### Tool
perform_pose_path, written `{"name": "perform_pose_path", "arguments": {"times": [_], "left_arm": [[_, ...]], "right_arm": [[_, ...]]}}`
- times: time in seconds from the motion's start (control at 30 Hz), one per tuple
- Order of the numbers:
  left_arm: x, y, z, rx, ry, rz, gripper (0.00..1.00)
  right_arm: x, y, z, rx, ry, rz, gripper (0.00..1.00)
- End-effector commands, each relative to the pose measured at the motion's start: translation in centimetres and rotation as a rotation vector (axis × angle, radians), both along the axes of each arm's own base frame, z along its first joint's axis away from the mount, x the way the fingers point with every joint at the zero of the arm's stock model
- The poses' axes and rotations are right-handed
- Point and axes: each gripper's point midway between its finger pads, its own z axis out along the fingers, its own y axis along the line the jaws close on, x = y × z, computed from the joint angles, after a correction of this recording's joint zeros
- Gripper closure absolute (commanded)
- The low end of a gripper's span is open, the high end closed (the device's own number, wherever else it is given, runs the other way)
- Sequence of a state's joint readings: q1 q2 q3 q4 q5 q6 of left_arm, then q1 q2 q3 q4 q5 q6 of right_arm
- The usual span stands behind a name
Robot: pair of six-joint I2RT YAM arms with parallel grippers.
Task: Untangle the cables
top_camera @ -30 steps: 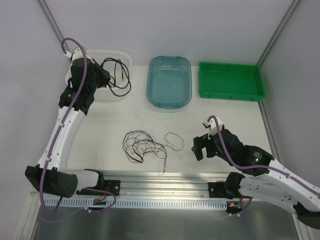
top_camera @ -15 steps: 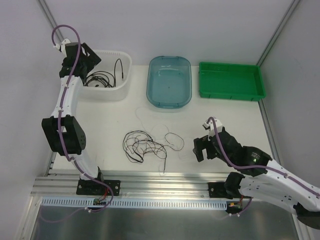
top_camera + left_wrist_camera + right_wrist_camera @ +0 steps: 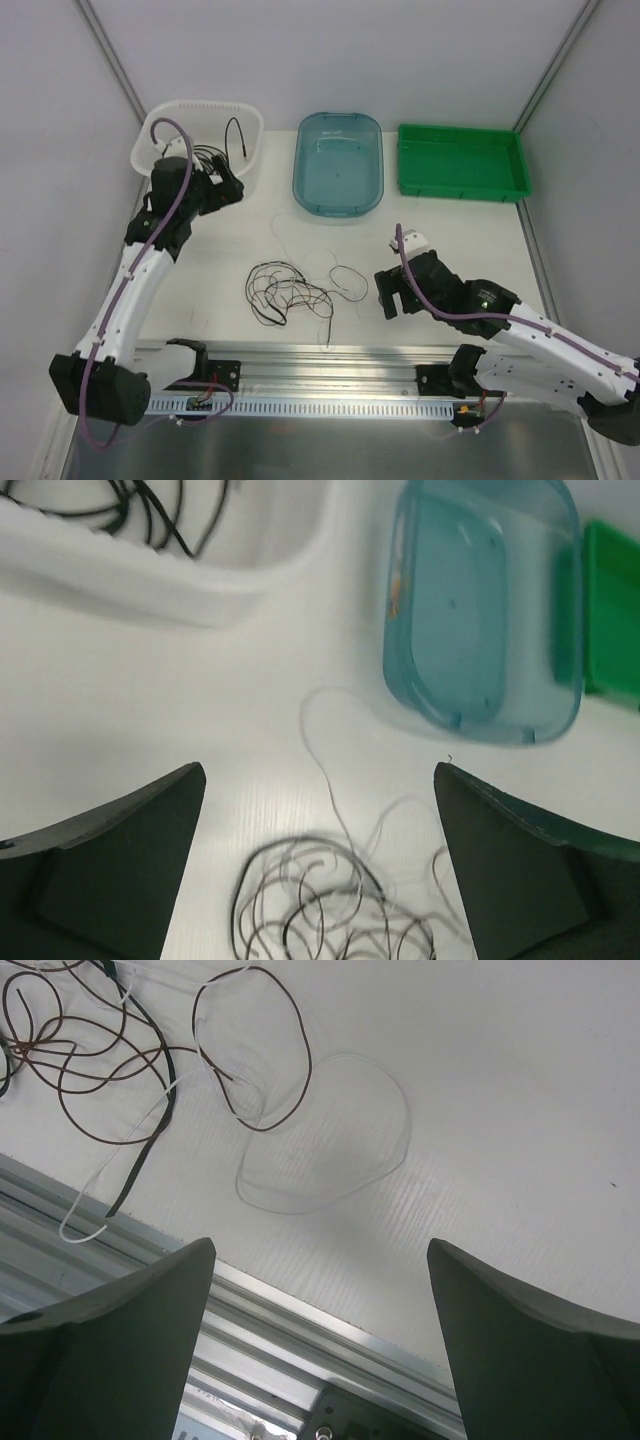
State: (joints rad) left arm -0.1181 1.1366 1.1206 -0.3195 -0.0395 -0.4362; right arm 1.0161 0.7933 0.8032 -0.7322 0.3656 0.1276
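Cable [image 3: 236, 128], black, lies in white basket [image 3: 200, 103] (sorted out, I'd guess), so L gripper [image 3: 225, 187] hangs apart, empty; R gripper [image 3: 388, 295], apart too, faces the tangle [image 3: 290, 290].

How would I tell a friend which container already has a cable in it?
Three containers line the far edge of the table: a blue tub in the middle, a green tray on the right and a white basket on the far left. Pick the white basket, because it alone holds a looped black cable; the other two hold nothing.
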Motion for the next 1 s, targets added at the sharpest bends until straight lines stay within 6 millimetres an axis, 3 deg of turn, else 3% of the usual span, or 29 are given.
{"name": "perform_pose_path", "arguments": {"times": [0.0, 0.03, 0.17, 0.3, 0.5, 0.67, 0.97], "left_arm": [[-5.8, -2.6, -3.6, 0.055, 0.098, -0.176, 0.01], [-7.4, -3.2, -5.8, 0.052, 0.154, -0.206, 0.01], [-12.5, -7.2, -9.5, 0.027, 0.252, -0.368, 0.01], [-15.3, -8.9, -13.4, 0.040, 0.362, -0.401, 0.01], [-16.1, -10.0, -17.3, 0.147, 0.479, -0.359, 0.01], [-16.0, -10.7, -19.0, 0.223, 0.510, -0.346, 0.01], [-16.7, -10.9, -22.4, 0.263, 0.586, -0.323, 0.07]], "right_arm": [[0.8, 1.9, 1.0, 0.058, 0.021, -0.021, 0.09], [1.1, 2.2, 0.7, 0.061, 0.037, -0.029, 0.11], [2.0, 3.7, -1.9, 0.075, 0.136, -0.068, 0.23], [2.6, 4.5, -4.7, 0.079, 0.233, -0.150, 0.31], [2.4, 3.4, -8.6, 0.041, 0.325, -0.306, 0.34], [2.5, 3.6, -9.7, 0.051, 0.338, -0.344, 0.34], [2.1, 1.2, -12.0, -0.011, 0.376, -0.491, 0.35]]}}
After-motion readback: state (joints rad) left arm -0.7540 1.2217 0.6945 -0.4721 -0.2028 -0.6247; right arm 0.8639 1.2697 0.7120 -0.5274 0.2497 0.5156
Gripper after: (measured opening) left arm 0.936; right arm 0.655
